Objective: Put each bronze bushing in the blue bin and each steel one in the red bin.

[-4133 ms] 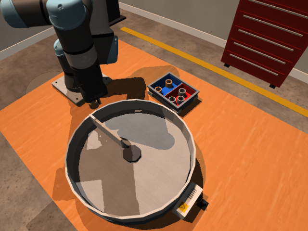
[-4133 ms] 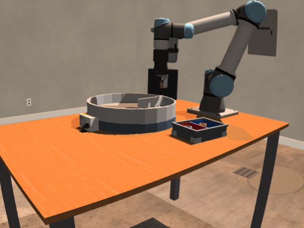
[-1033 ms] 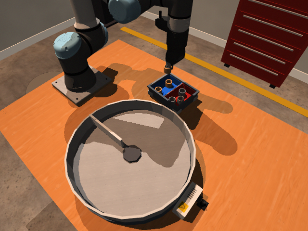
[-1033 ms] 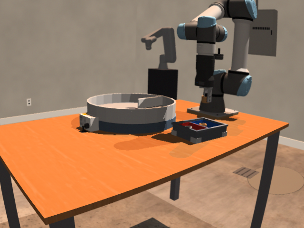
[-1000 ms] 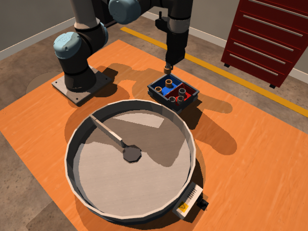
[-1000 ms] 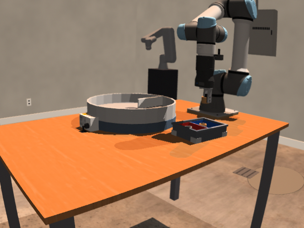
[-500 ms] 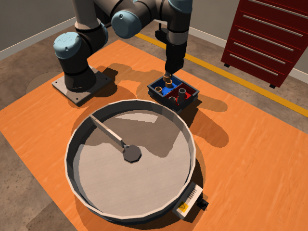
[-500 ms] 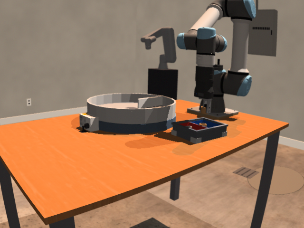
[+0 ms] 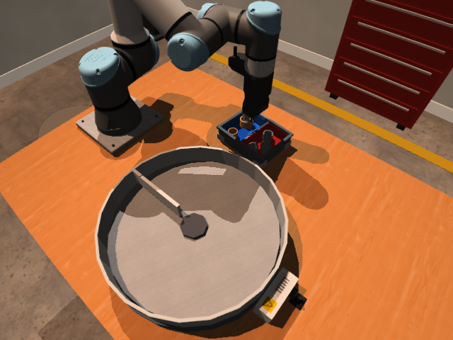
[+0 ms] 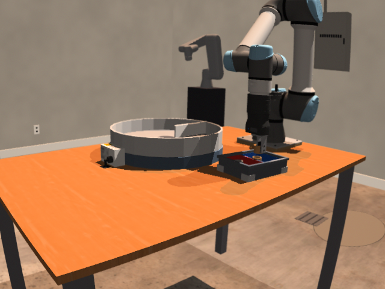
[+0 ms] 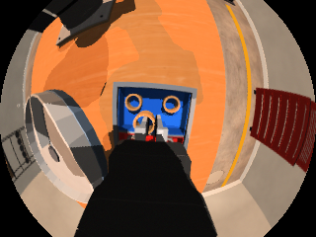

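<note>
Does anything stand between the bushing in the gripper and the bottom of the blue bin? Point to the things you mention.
Nothing visible does. The gripper (image 9: pixel 248 117) (image 10: pixel 260 149) (image 11: pixel 152 120) holds the bronze bushing (image 9: pixel 243 122) (image 10: pixel 257 148) (image 11: pixel 136 121) at the blue bin (image 9: pixel 243 135) (image 10: pixel 274 158) (image 11: pixel 152 94); two others sit beside its path. The spot directly beneath is hidden.

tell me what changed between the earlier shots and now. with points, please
The end effector (image 9: pixel 247 117) (image 10: pixel 261 148) (image 11: pixel 152 120) moved from beside the turntable (image 9: pixel 284 219) (image 10: pixel 168 147) (image 11: pixel 95 148) across and down to the blue bin (image 9: pixel 244 134) (image 10: pixel 272 156) (image 11: pixel 153 94), gripping a bronze bushing (image 9: pixel 243 122) (image 10: pixel 257 149) (image 11: pixel 136 120). Nothing was released. The turntable and bin stayed put.
</note>
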Controlling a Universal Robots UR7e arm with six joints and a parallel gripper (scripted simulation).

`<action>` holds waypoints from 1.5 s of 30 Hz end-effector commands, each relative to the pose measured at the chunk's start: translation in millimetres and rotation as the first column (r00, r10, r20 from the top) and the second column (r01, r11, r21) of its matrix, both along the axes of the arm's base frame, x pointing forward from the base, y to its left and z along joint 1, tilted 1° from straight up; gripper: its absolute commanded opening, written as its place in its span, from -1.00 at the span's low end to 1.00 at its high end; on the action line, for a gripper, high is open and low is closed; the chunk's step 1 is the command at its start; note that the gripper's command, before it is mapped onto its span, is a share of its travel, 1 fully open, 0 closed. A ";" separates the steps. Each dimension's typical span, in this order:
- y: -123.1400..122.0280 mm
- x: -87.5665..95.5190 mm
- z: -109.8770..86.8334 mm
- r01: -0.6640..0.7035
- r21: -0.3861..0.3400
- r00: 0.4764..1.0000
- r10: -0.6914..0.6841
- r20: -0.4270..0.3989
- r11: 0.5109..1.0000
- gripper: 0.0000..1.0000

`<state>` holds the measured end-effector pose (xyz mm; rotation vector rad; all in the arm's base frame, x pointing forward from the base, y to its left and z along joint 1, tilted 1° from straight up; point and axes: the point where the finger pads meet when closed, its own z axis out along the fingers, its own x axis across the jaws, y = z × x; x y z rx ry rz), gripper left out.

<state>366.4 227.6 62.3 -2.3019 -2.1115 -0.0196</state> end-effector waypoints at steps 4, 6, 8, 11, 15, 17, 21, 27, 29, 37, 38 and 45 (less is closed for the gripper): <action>0.3 0.6 -1.6 0.000 0.000 1.000 0.000 0.002 1.000 -1.00; 0.3 0.6 -1.6 0.000 0.000 1.000 0.000 0.002 1.000 -1.00; 0.6 0.7 -4.1 0.000 0.000 1.000 0.000 0.002 1.000 -1.00; 0.8 0.7 -6.6 0.000 0.000 1.000 0.000 0.002 1.000 -1.00; 1.1 0.8 -9.1 0.000 0.000 1.000 0.000 0.002 1.000 -1.00; 1.3 0.9 -11.6 0.000 0.000 1.000 0.000 0.002 1.000 -1.00; 1.5 0.9 -12.8 0.000 0.000 1.000 0.000 0.002 1.000 -1.00; 1.5 0.9 -13.8 0.000 0.000 1.000 0.000 0.002 1.000 -1.00; 1.5 0.9 -16.3 0.000 0.000 1.000 0.000 0.002 1.000 -1.00; 1.7 0.9 -22.4 0.000 0.000 1.000 0.000 0.002 1.000 -1.00; 1.7 0.9 -23.6 0.000 0.000 1.000 0.000 0.002 1.000 -1.00; 1.7 0.9 -24.8 0.000 0.001 1.000 0.000 0.002 1.000 -1.00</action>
